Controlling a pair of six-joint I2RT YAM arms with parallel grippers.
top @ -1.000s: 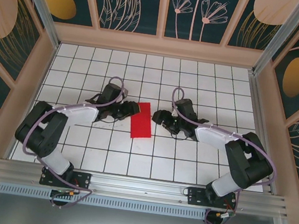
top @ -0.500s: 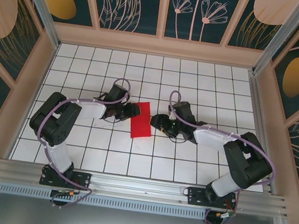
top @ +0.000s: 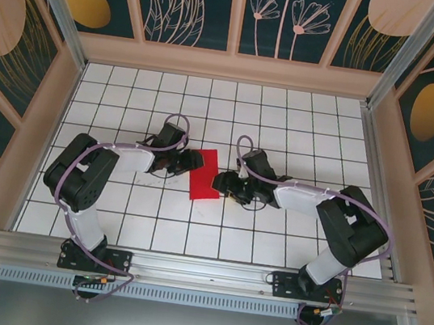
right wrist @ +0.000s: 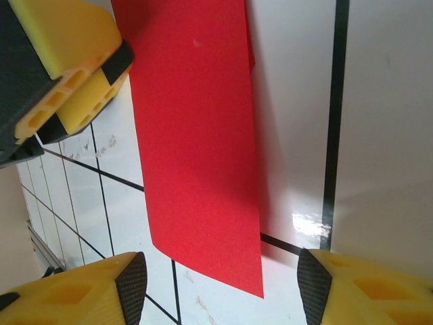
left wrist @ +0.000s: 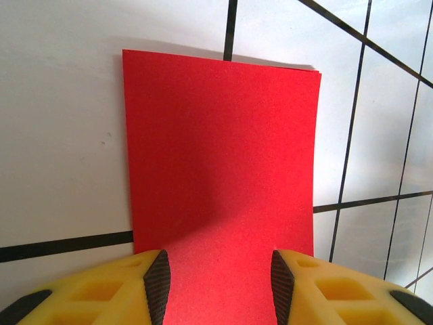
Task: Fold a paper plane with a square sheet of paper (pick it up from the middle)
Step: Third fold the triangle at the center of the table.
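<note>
square sheet of paper (top: 206,175) lies flat on the white grid table (top: 288,124), approx mid-table btw the two arms. it's bright red and shows as a narrow rectangle, long side running near to far. in the left wrist view a second layer's edge peeks out at one far corner, so it looks doubled over.

left gripper (top: 198,160) sits low at the paper's left edge, far half. its fingers (left wrist: 157,284) are apart, yellow w/ black pads, and the red sheet runs btw them. can't tell if the pads touch it.

right gripper (top: 218,183) sits low at the paper's right edge, nearer half. its fingers (right wrist: 132,281) are spread wide, w/ one corner of the sheet lying btw them on the tiles. contact unclear.
</note>
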